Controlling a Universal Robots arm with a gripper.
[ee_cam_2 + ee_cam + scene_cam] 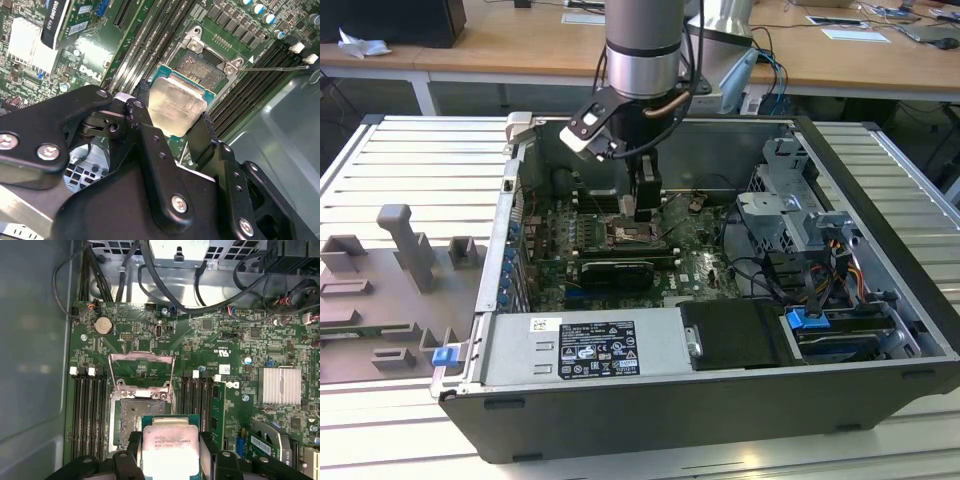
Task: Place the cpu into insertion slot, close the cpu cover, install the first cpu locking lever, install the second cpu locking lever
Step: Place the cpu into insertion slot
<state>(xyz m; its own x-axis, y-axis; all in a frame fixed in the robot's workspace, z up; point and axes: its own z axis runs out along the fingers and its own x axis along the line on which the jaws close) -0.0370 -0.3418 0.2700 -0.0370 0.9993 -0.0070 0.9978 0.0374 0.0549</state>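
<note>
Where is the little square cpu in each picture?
Exterior view: too small to tell; look at the tip of the tool, above the insertion slot.
Second wrist view: the cpu is gripped in the tool, next to the insertion slot.
First wrist view: the cpu is in the tool, next to the open insertion slot.
Shared landmark: the insertion slot.

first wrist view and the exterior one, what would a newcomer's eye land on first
The silver-topped chip, clamped in the gripper between its black fingers just over the green board, stands out first. Beside it the socket lies open, dark in the middle, its metal cover flipped up. In the exterior view the arm reaches down into an open computer case.
</note>
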